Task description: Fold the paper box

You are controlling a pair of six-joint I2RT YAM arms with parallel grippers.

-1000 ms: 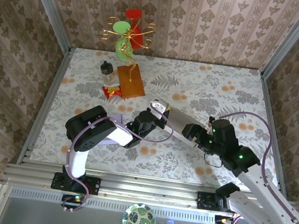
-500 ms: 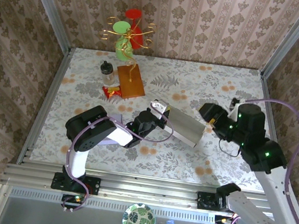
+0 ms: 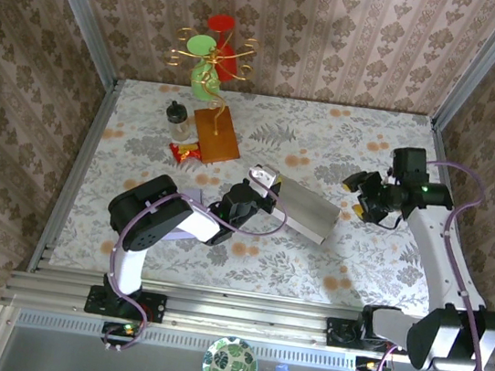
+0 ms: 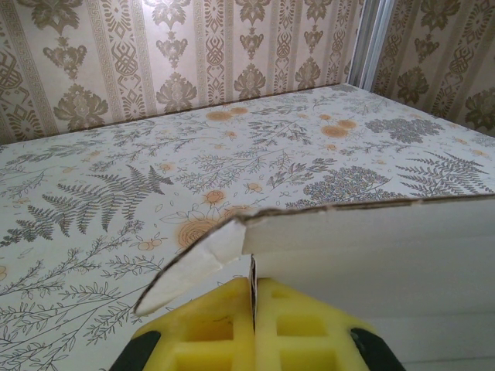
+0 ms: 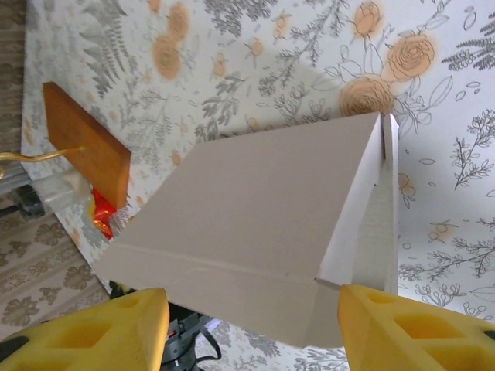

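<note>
paper box (image 3: 304, 209) mid-frame on bench (image 3: 400, 152), left tool (image 3: 260, 200) at its left end, right tool (image 3: 349, 200) just off its right end | left wrist: tool pinched shut on box edge, flap (image 4: 193, 267) loose | right wrist: tool wide, empty, box centre-frame | looks part-folded, ends not yet closed
</note>
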